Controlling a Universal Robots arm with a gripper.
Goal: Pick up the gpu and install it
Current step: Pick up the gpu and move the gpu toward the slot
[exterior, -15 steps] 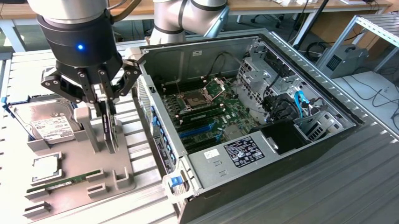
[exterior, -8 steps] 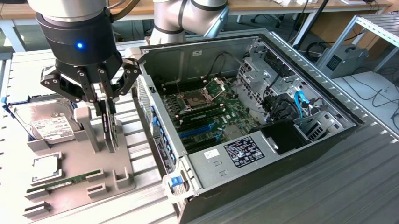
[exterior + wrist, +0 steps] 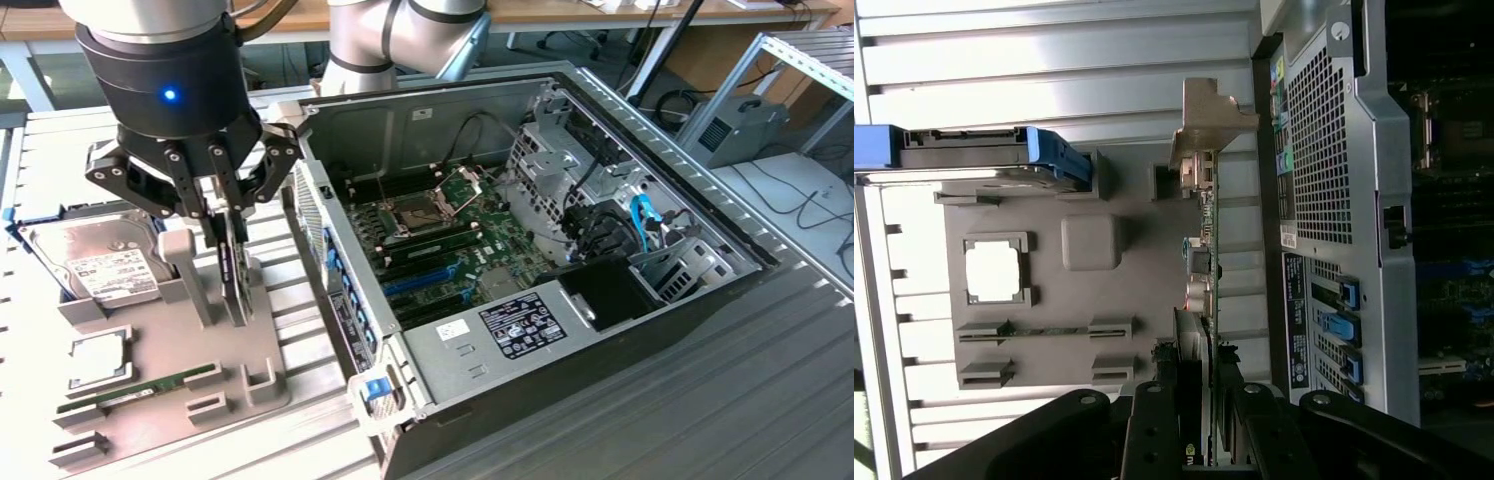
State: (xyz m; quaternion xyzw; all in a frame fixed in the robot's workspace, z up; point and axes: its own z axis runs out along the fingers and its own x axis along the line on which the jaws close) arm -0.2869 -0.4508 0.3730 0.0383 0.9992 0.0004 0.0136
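Note:
The gpu point(image 3: 236, 278) is a thin black card standing on edge above the grey parts holder point(image 3: 160, 340), at the exterior view's left. My gripper point(image 3: 227, 228) comes straight down on it, a finger on each face of the card, shut on its top edge. In the wrist view the gpu point(image 3: 1206, 250) runs edge-on away from my gripper point(image 3: 1204, 405), with its silver bracket point(image 3: 1204, 120) at the far end. Whether the card's lower edge still sits in the holder's slot I cannot tell. The open computer case point(image 3: 400, 345) lies just beside it, motherboard with blue slots point(image 3: 424, 277) exposed.
On the holder lie a silver hard drive point(image 3: 100, 255), a square chip point(image 3: 96, 358) and a green memory stick point(image 3: 140, 390). The case's perforated rear panel point(image 3: 1334, 200) stands close to the card. A ribbed metal table point(image 3: 694, 400) carries everything; the arm's base point(image 3: 387, 40) rises behind the case.

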